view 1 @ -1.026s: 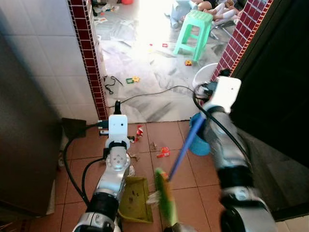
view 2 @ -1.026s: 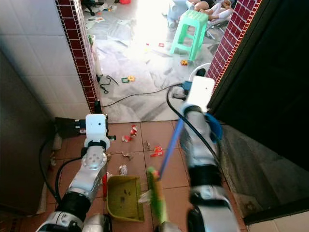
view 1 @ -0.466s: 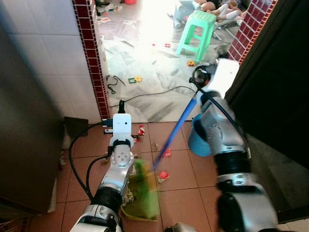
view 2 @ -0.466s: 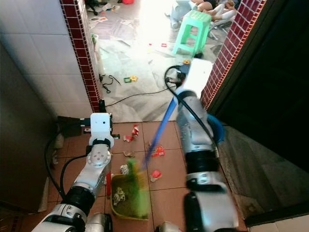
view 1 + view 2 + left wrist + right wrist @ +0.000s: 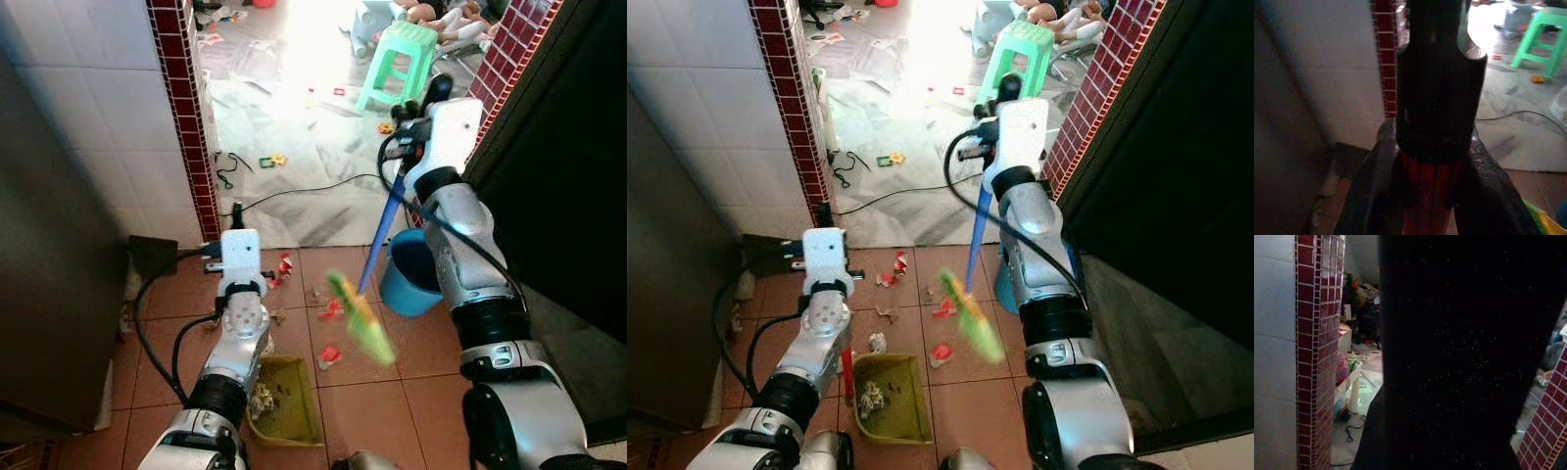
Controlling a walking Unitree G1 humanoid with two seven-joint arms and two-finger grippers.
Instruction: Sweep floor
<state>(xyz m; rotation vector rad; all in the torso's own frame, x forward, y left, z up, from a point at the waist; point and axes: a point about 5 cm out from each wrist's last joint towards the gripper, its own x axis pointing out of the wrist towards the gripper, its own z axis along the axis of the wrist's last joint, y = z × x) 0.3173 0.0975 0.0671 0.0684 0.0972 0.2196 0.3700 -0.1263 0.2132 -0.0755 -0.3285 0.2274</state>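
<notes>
Broom hung blurred above the terracotta floor, its green head raised and tilted, its blue handle running up to the right gripper. That gripper sat high, near the red brick pillar; whether its fingers were clamped on the handle I could not tell, for the right wrist view was mostly a dark mass with a strip of brick beside it. Blue bucket stood just below and beside the right forearm, next to the handle's lower stretch.

The left gripper was closed on the dustpan's red handle, the two black fingers pressing it from either side. Beneath the left arm the yellow-green dustpan rested on the tiles with crumpled scraps inside it. To the right of the fingers lay red litter on the floor, with more red bits further out near the tile edge. The broom head hovered between the litter and the bucket, apart from the dustpan.

Beyond the fingers the floor changed to pale marble, crossed by a black cable. A green stool stood well beyond, in bright light, with small toys scattered near it. A dark flat object lay by the white tiled wall.
</notes>
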